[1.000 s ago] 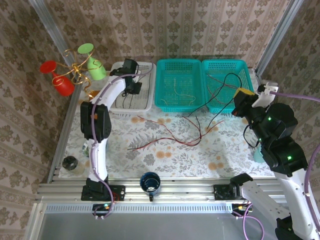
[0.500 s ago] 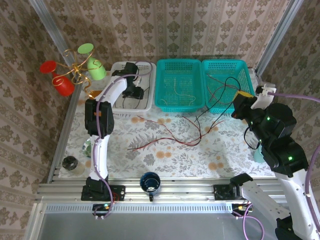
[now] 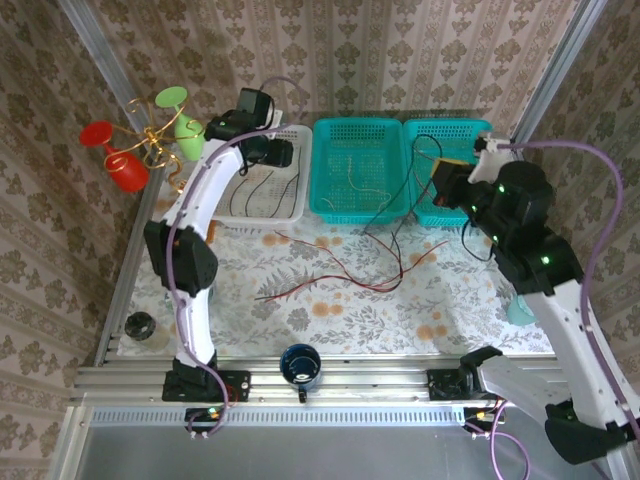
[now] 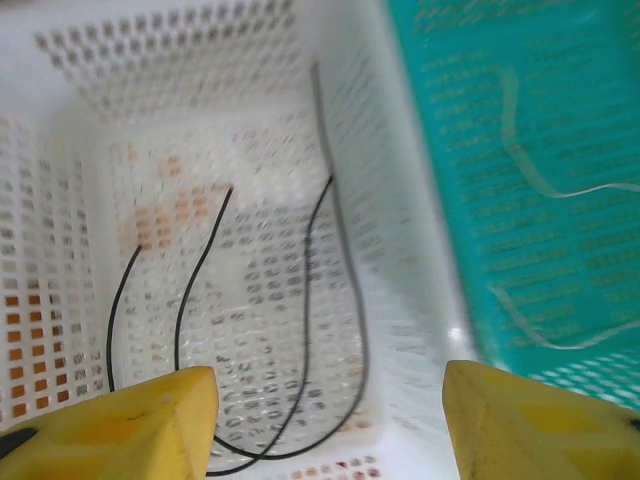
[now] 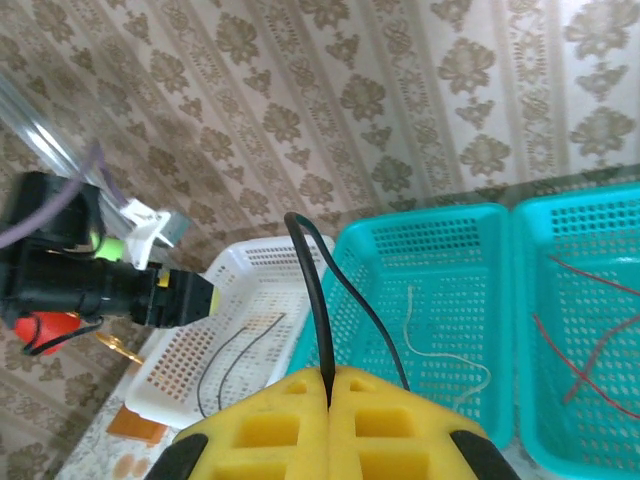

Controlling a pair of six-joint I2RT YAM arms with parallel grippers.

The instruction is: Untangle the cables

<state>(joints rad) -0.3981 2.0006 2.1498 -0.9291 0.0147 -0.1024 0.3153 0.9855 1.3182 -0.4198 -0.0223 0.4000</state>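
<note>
The cables are thin, limp wires, judged light and easily dragged, with little stiffness beyond a gentle springy curl. A pinch anywhere along a strand should hold, though a grip near a free end would probably let the rest trail clear of its neighbours. A loose cluster of red cables (image 3: 340, 272), crossed by a dark strand, lies on the floral table (image 3: 300, 320) at the centre of the top view. One black cable (image 5: 320, 300) rises in a loop from the seam of the right gripper (image 5: 329, 382), whose yellow jaws are clenched on it. In the top view this strand hangs from the gripper, past the front of the baskets, toward the cluster. Two black cables (image 4: 307, 290) lie in curves on the floor of the white basket (image 4: 60, 200) at upper left. Pale cables (image 3: 360, 185) rest in the middle teal basket (image 3: 358, 124), and more red cables (image 5: 598, 279) in the right teal basket (image 5: 610, 230). The left gripper (image 4: 330, 420) hangs over the white basket, its jaws released and well apart, holding nothing.
</note>
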